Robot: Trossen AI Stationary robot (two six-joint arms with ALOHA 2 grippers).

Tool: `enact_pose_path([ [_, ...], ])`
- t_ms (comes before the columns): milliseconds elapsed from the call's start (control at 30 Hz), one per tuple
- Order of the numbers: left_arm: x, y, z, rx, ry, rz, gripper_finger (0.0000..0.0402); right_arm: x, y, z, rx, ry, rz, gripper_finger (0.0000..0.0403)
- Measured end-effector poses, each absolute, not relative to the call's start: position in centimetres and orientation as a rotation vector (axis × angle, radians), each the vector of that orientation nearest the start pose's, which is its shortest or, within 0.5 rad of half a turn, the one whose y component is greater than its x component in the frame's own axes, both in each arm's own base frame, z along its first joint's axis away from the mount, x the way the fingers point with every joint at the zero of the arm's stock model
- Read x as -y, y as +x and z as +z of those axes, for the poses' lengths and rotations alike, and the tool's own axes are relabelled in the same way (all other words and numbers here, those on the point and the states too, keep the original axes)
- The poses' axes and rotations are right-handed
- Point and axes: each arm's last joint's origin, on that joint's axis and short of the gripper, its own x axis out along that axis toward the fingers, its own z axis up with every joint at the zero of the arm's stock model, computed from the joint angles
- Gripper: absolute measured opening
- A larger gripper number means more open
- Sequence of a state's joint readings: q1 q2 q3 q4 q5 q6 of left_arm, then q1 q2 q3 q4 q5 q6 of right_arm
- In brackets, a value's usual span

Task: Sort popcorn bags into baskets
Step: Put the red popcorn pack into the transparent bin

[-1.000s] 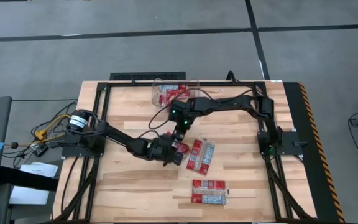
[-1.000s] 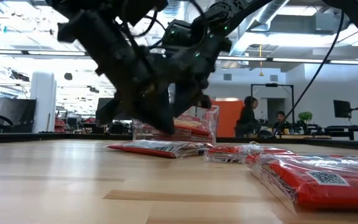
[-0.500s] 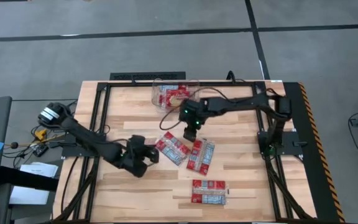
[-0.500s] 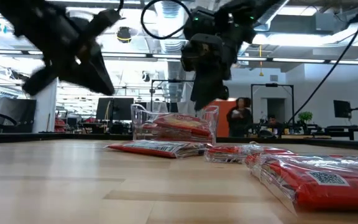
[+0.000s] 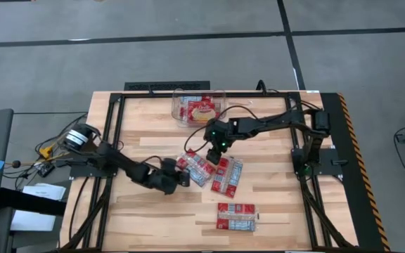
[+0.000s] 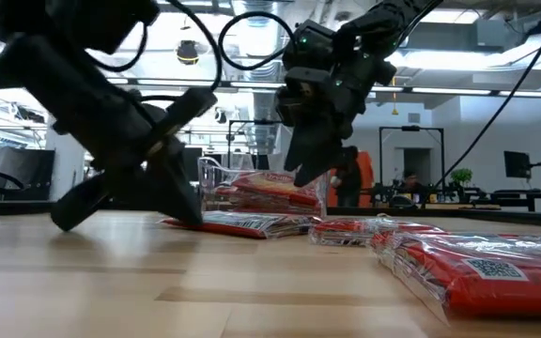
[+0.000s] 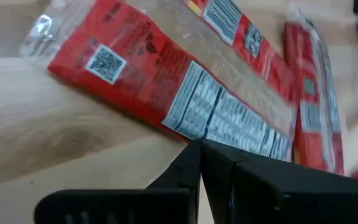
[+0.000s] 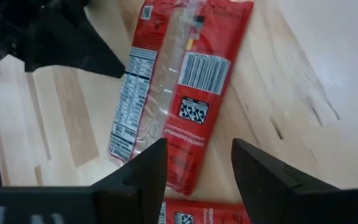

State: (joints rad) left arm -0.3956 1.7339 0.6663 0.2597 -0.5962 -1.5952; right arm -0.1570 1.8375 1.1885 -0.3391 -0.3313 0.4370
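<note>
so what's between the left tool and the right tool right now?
One popcorn bag, lying flat on the table. In the high view the shut left tool sits at its near edge and the open right tool hangs over its far end.

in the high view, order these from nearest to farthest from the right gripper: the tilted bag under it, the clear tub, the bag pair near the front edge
From the right gripper:
1. Tilted bag, just below it, toward the left gripper.
2. Clear tub, at the table's back edge.
3. Front bag pair, farthest.
</note>
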Motion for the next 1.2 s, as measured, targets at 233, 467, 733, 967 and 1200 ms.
enact_pose_path([
  [233,10.1,28.4,11.5,-0.484,-1.161,0.811,0.0,5.0,36.9,17.8,-0.998,0.632,-0.079,0.02],
  [467,8.9,28.9,11.4,-0.435,-1.159,0.859,0.0,5.1,37.2,17.9,-0.957,0.603,-0.114,0.02],
  [733,7.4,29.2,11.3,-0.435,-1.129,0.89,0.0,6.1,37.6,16.8,-0.956,0.629,-0.141,0.0224],
  [967,7.1,29.4,11.3,-0.428,-1.123,0.894,0.0,6.6,38.1,13.4,-1.033,0.751,-0.113,0.0267],
  [1200,6.5,29.5,11.4,-0.415,-1.12,0.903,0.0,5.9,38.9,12.4,-1.027,0.777,-0.062,0.0277],
])
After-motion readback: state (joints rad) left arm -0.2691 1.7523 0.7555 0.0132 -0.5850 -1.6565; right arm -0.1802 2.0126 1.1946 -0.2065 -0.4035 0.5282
